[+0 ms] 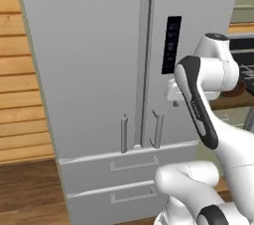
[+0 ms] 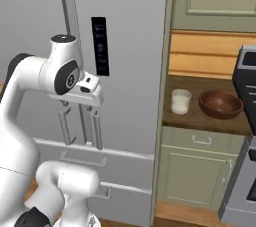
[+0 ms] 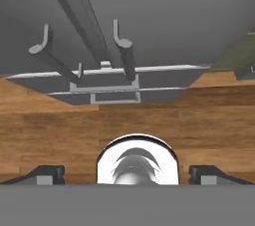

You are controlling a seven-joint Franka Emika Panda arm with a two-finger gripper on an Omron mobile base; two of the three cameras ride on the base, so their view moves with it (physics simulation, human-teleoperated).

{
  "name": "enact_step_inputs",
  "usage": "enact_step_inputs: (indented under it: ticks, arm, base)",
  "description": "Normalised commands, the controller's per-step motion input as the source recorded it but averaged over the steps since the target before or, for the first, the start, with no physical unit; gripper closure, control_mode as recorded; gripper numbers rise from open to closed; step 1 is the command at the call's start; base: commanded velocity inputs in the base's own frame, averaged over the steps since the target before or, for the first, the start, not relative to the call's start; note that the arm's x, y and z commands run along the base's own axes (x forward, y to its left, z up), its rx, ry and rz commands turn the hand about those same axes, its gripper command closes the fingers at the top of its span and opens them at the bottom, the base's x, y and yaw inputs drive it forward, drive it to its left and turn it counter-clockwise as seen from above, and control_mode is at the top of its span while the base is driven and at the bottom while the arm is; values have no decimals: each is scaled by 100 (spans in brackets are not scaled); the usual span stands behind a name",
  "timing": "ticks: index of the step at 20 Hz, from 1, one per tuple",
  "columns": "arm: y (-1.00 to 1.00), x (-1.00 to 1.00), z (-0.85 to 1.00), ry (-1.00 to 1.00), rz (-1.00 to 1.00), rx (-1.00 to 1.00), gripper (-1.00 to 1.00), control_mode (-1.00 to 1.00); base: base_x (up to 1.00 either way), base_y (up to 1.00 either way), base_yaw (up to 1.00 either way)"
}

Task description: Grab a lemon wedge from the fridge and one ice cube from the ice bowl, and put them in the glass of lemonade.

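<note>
The grey fridge (image 1: 89, 70) stands shut, its two slim handles (image 1: 124, 135) on either side of the door seam and a black panel (image 1: 172, 44) on the right door. The lemon wedge is hidden. My gripper (image 2: 80, 105) hangs close in front of the doors just above the handles (image 2: 95, 128), pointing down, open and empty. In the hand view the fingertips (image 3: 45, 172) stand wide apart, looking down the fridge front (image 3: 164, 11) past the handles (image 3: 124, 51). The glass of lemonade (image 2: 181, 101) and the reddish-brown ice bowl (image 2: 220, 103) stand on the counter right of the fridge.
Two lower fridge drawers (image 1: 134, 164) with flat pulls sit under the doors. A wooden wall (image 1: 20, 95) flanks the fridge on the left. Beige-green cabinets (image 2: 200, 176) carry the counter (image 2: 200, 118), and a stove (image 2: 247, 86) borders it on the right. The floor (image 3: 124, 115) is wood.
</note>
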Motion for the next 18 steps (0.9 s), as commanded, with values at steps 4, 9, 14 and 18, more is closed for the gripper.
enact_step_inputs:
  ticks: [4,9,14,18]
  arm:
    - [0,0,0,0,0,0,-100,100]
    - [0,0,0,0,0,0,-100,100]
    - [0,0,0,0,0,0,-100,100]
    - [0,0,0,0,0,0,-100,100]
  base:
    - [1,-90,0]
    - [0,-47,0]
    - [42,-86,9]
    - [61,-100,8]
